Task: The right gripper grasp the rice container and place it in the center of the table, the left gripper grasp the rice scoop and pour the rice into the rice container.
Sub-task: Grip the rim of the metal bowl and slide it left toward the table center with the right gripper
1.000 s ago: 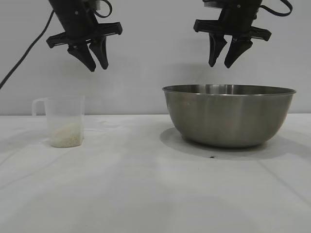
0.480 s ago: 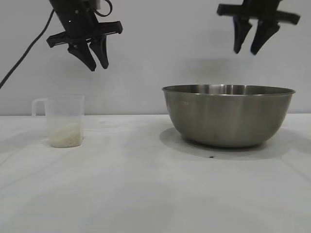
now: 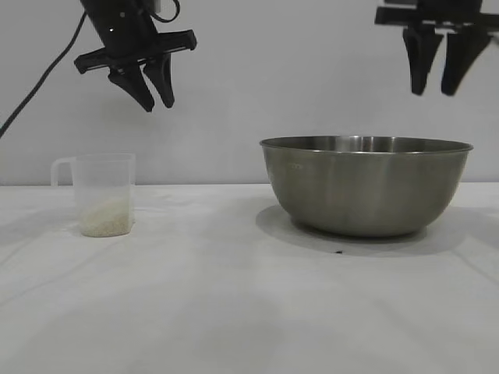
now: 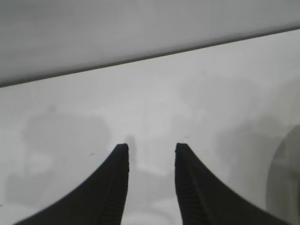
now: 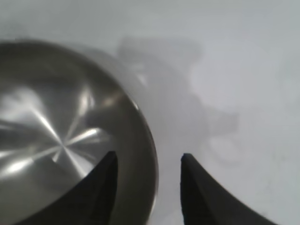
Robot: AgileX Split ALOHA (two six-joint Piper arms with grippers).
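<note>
The first step, the grasp of the rice container (image 3: 366, 185), is judged to be in hand, and nothing is held yet by either arm. The right gripper (image 3: 442, 82) is seen high above the container's right-hand rim, its jaws parted and empty, pointing almost straight down; in the right wrist view (image 5: 147, 164) the rolled rim is seen running between the two fingers, with the bowl's shiny inside under one finger and bare table (image 5: 243, 70) under the other. The container is thus found directly below this gripper, well apart from it, resting on the table to the right of the middle. The left gripper (image 3: 150, 95) is held up at the far side, jaws likewise parted and gripping nothing; the rice scoop (image 3: 102, 195) is seen below it and slightly to its outer side, upright on the table, with the rice (image 3: 104, 217) lying as a shallow layer in its bottom. For the next move, a straight descent is thought to be called for, so that the rim is straddled by the right fingers, one inside and one outside, before they are clenched; a thin, smooth steel wall is likely to slip if it is caught too shallowly, so a deep bite is advised before the container is dragged or lifted toward the centre
</note>
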